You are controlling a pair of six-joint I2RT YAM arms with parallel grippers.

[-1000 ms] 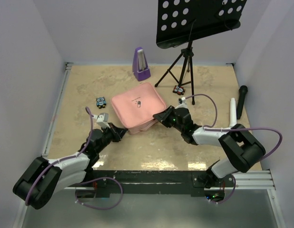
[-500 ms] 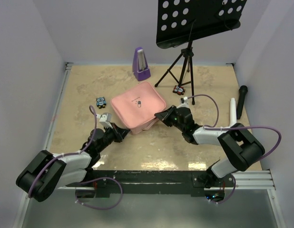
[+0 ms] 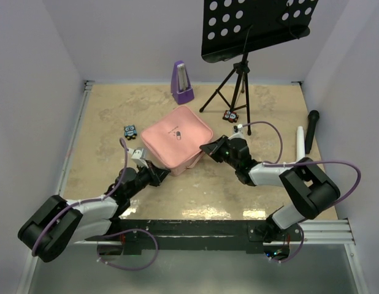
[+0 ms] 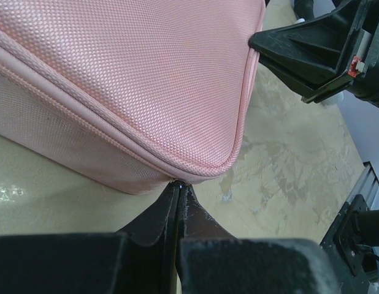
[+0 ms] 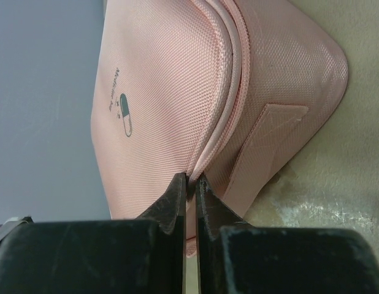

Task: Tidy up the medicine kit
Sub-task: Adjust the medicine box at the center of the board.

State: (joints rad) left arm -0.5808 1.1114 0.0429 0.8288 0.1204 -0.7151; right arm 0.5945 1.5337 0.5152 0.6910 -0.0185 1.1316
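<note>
1. Left gripper (image 4: 177, 185): jaws pressed together with no gap. The tips touch the seam at the near corner of the medicine kit (image 4: 134, 79). I cannot tell whether a zip pull is pinched there.
2. Right gripper (image 5: 191, 179): jaws closed to a sliver, with the kit's piped seam running down between the fingertips. It grips the near-right side, just short of the right-hand corner, beside a sewn fabric tab (image 5: 266, 144).
3. The top view shows the same: left gripper (image 3: 157, 174) at the near corner, right gripper (image 3: 206, 148) on the near-right edge. The two arms come in from opposite sides and are not touching each other.
4. The medicine kit (image 3: 177, 138) lies flat on the table (image 3: 103, 104), about mid-table, lid up and closed.
5. Heading: the kit is square, so it has no clear long axis. It sits turned like a diamond, with one corner toward the arm bases and one toward the back wall. The pill logo (image 5: 125, 114) is near the middle of the lid.
6. Surroundings:
   - A purple metronome (image 3: 181, 82) stands behind the kit, apart from it.
   - A music stand (image 3: 257, 24) overhangs the far right. Its tripod legs (image 3: 235, 86) are planted near the kit's far-right side.
   - A small red-and-black packet (image 3: 230, 115) lies by the tripod foot.
   - A blue packet (image 3: 130, 130) lies just left of the kit.
   - A white tube (image 3: 300, 144) and a black microphone (image 3: 311, 130) lie well to the right.
7. Nothing lies between either gripper and the kit.
</note>
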